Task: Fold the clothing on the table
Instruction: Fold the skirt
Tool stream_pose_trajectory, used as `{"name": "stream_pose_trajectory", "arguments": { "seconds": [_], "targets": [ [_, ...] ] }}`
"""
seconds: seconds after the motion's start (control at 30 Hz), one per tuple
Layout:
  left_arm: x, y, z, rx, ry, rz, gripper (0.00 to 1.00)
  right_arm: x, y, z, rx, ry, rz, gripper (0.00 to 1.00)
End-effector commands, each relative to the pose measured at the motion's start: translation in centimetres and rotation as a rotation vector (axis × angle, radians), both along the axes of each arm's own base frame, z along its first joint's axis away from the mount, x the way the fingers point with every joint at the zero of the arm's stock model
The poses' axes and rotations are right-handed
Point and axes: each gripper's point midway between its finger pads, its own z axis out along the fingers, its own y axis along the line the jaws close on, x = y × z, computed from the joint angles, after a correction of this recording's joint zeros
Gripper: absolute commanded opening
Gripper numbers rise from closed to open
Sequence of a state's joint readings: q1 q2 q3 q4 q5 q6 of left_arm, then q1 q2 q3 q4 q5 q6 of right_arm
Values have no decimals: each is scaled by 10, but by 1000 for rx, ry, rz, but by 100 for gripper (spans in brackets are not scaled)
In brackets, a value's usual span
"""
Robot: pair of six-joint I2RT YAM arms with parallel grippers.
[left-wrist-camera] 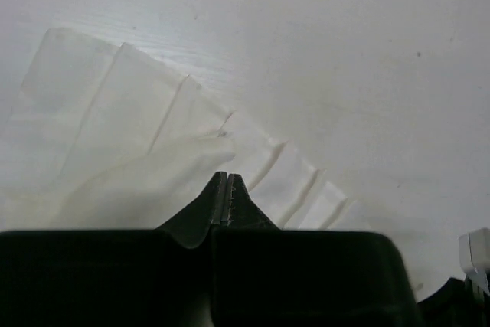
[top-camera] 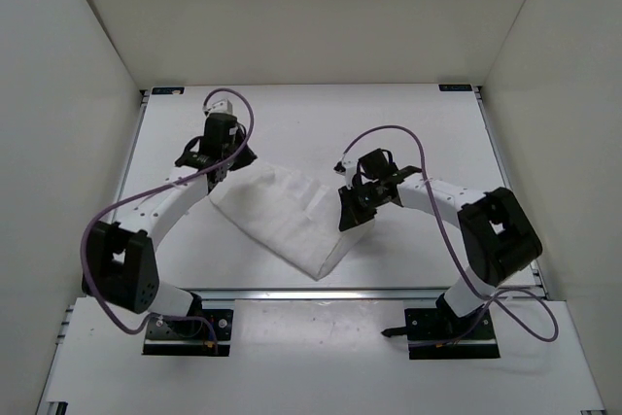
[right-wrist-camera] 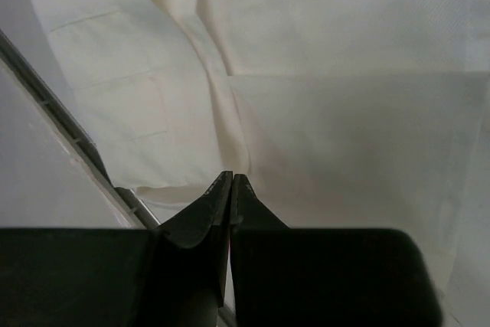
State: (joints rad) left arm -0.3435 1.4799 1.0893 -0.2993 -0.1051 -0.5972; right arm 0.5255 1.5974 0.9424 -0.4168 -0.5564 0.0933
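Clothing [top-camera: 282, 216] lies crumpled on the table [top-camera: 408, 143], a little left of centre. Its long axis runs on a slant from the far left, where it is broad, to a blunt corner near the front rail. At its far-left end the left gripper [left-wrist-camera: 228, 178] has its jaws pressed together on a raised fold of the fabric, with flat pleats spreading beside it. At the garment's right edge the right gripper [right-wrist-camera: 232, 178] is fully closed too, tips at a ridge of cloth. Whether it pinches any cannot be told.
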Motion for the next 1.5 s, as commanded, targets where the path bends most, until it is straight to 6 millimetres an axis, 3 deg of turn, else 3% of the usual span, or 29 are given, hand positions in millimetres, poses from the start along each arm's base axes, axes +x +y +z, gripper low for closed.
{"name": "stream_pose_trajectory", "arguments": {
  "seconds": [0.0,0.13,0.3,0.4,0.63,0.7,0.9,0.93,0.97,1.03,1.07,1.17,1.3,1.4,1.47],
  "targets": [
    [-37,22,-42,66,113,7,0,7,-4,-16,-28,-6,18,0],
    [-60,31,-79,50,198,24,0,18,-13,-33,-98,17,9,0],
    [-64,30,-94,53,234,12,0,32,-21,-53,-192,55,-24,0],
    [-63,28,-102,43,254,1,0,54,-27,-54,-198,45,-66,0],
    [-57,21,-116,40,311,-29,0,130,-59,-46,-206,0,-226,0],
    [-53,18,-123,47,330,-41,0,157,-66,-35,-171,-23,-264,0],
    [-36,-7,-141,24,393,-149,0,192,-77,-21,-189,-85,-256,1],
    [-41,-17,-148,22,421,-180,0,202,-74,-9,-155,-101,-263,0],
    [-36,-23,-142,30,414,-197,0,206,-81,-2,-133,-96,-286,0],
    [-38,-35,-154,66,446,-235,0,218,-77,30,-2,-118,-284,0],
    [-35,-43,-150,59,438,-252,0,224,-79,47,40,-135,-316,0],
    [-46,-68,-157,37,473,-308,0,226,-82,86,81,-213,-352,11],
    [-48,-101,-152,10,470,-373,0,201,-84,99,25,-237,-387,18],
    [-57,-120,-148,7,474,-422,0,168,-89,81,31,-168,-418,18],
    [-63,-132,-144,-10,463,-454,0,134,-95,65,17,-132,-437,20]
  ]
}}
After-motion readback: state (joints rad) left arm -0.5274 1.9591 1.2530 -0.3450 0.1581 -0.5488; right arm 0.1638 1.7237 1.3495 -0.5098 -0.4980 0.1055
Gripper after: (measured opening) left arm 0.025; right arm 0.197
